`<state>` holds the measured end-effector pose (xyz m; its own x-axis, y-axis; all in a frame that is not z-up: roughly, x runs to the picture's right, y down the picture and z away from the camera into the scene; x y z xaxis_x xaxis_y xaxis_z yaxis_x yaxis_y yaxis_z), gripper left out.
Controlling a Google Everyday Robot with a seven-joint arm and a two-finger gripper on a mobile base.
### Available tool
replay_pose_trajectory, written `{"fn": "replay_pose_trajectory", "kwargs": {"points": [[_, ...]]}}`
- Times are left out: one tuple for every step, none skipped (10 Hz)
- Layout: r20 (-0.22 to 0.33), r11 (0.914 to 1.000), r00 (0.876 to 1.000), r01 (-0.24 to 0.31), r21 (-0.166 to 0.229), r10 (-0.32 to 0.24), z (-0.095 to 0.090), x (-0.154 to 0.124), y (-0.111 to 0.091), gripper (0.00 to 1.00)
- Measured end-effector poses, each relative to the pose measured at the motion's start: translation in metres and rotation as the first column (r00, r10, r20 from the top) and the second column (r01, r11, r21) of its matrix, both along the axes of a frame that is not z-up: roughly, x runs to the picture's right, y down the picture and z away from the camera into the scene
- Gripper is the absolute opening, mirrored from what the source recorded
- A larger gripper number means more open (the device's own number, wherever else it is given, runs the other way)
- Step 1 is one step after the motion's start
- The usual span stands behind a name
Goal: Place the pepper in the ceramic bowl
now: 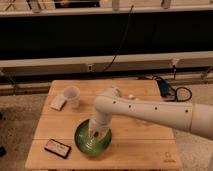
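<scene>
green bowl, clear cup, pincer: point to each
green bowl (82, 143), camera view, bare left inside wall
clear cup (72, 95), camera view, middle of its wall
pincer (97, 133), camera view, its tip, down inside the green bowl

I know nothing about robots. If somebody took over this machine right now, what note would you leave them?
Claw: down inside the green bowl, near the front of the table.
Pepper: not clearly visible; I cannot tell if it is held or already dropped.
Done: the claw is at the bowl.
Left: confirm the pepper lies in the bowl, then lift the claw away.
Nearby: clear cup, white packet, dark flat item.
</scene>
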<state>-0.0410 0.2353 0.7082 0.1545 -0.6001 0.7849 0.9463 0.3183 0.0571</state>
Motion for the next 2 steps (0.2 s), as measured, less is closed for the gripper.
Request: {"fn": "replay_pose_trajectory", "kwargs": {"points": [[0.0,0.9999,1.0,0.005,0.01,-0.005,0.0001,0.0049,-0.0021,0.8],[0.001,0.9998,1.0,0.014,0.015,-0.014,0.0002,0.0033,-0.0034,0.8]]}}
